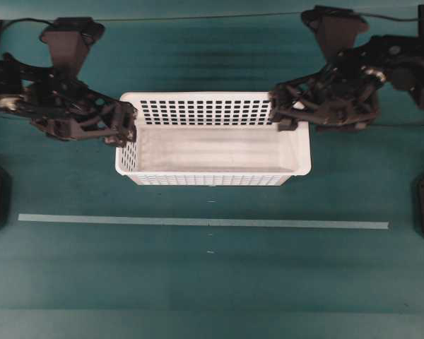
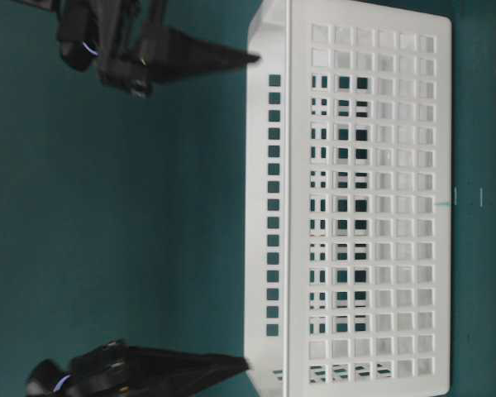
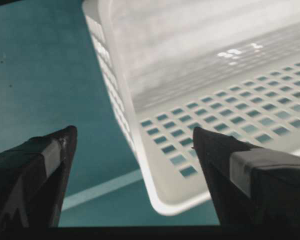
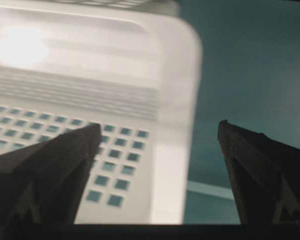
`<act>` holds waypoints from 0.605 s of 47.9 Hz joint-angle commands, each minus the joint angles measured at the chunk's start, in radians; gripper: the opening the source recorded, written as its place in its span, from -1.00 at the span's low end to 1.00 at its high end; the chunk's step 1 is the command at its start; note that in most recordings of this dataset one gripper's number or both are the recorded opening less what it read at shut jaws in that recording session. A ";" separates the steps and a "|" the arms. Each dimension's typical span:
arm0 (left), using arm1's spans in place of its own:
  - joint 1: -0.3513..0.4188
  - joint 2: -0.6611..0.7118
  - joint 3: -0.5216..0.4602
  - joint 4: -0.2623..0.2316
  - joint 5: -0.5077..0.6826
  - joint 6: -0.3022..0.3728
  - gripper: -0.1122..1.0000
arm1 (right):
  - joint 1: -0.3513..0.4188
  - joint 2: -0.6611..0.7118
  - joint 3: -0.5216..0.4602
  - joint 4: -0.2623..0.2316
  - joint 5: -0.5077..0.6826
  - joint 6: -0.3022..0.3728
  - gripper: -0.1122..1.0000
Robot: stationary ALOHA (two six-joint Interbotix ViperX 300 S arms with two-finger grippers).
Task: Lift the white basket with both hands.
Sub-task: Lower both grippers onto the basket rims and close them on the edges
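The basket (image 1: 213,139) sits on the green tabletop (image 1: 212,282), just above centre. Left pincer (image 1: 129,123) at its 9 o'clock end, right pincer (image 1: 281,113) at 2 o'clock; both spread, straddling the rim.

The light is soft and even in the view from above, with a dark shadow band on the green table (image 1: 212,282) near the top. The white basket (image 1: 212,152) looks bright. In the right wrist view it is blurry, with a glowing spot at the upper left. The left wrist view is a bit sharper
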 commanded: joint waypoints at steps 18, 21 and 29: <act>0.000 0.117 0.005 0.003 -0.104 -0.054 0.88 | 0.025 0.081 0.058 -0.012 -0.069 0.066 0.92; -0.002 0.126 0.014 0.005 -0.106 -0.052 0.87 | 0.028 0.086 0.066 -0.018 -0.083 0.077 0.92; -0.002 0.143 0.023 0.003 -0.110 -0.055 0.87 | 0.035 0.091 0.069 -0.020 -0.133 0.089 0.91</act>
